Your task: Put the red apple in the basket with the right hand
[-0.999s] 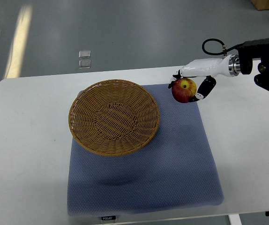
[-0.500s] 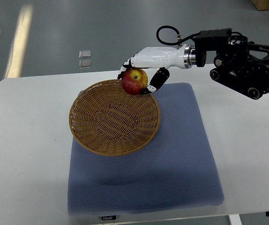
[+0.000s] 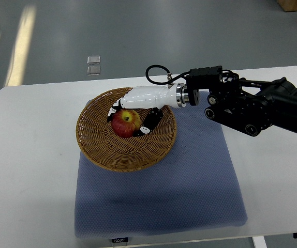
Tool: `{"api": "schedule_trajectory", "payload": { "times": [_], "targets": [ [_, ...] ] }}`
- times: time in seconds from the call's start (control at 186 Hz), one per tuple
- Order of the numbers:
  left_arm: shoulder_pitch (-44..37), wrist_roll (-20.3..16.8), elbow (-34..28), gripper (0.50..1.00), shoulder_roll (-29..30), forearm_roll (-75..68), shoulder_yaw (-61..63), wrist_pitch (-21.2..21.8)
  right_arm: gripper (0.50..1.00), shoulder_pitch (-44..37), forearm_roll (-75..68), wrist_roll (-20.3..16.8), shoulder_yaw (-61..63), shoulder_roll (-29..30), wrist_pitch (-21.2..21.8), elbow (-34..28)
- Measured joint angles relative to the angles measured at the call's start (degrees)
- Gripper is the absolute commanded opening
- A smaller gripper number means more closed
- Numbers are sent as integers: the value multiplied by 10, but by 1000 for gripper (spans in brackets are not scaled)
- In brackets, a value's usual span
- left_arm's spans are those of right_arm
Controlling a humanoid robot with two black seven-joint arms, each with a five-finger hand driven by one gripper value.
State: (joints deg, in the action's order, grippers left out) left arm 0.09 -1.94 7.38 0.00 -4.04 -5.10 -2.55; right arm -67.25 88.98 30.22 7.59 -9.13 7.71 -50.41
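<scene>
While most of the worktop (image 3: 29,155) on the left side is just plain white surface, the first real thing you hit going across is the basket (image 3: 94,150), a round woven wicker one sitting on the left part of a blue-grey mat (image 3: 190,196). Its left rim hangs a bit past the mat's edge, over the white top.

Inside the basket, a little up from the middle, is the red apple (image 3: 123,124), with a yellowish patch near the stem. It looks low in the bowl, but I honestly can't say if it's touching the weave or hanging just above it. The right hand (image 3: 130,116) is clamped on it, white shell on top, dark fingertips (image 3: 146,127) curled around the right side and more dark tips showing at the apple's upper left.

Moving right, the white forearm runs up to a silver wrist ring (image 3: 180,96) with a black cable loop (image 3: 156,74) sticking up above it, then the bulky black arm (image 3: 257,108) stretches off over the mat toward the right edge. The floor (image 3: 138,36) beyond the far edge is grey.
</scene>
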Motion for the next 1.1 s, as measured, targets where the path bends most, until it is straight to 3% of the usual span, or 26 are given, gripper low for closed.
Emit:
{"api": "schedule_trajectory", "payload": {
  "times": [0.124, 0.607, 0.87, 0.94, 1.102],
  "targets": [
    [0, 0, 0, 1000, 0, 0, 0, 0, 742, 11, 1, 0, -1, 4, -2, 12],
    [0, 0, 0, 1000, 0, 0, 0, 0, 850, 24, 1, -7, 1, 16, -3, 22],
    [0, 0, 0, 1000, 0, 0, 0, 0, 860, 24, -3, -7, 4, 16, -4, 21],
    [0, 0, 0, 1000, 0, 0, 0, 0, 901, 24, -5, -7, 5, 13, -5, 21],
    [0, 0, 0, 1000, 0, 0, 0, 0, 913, 23, -7, -6, 35, 3, -19, 21]
  ]
}}
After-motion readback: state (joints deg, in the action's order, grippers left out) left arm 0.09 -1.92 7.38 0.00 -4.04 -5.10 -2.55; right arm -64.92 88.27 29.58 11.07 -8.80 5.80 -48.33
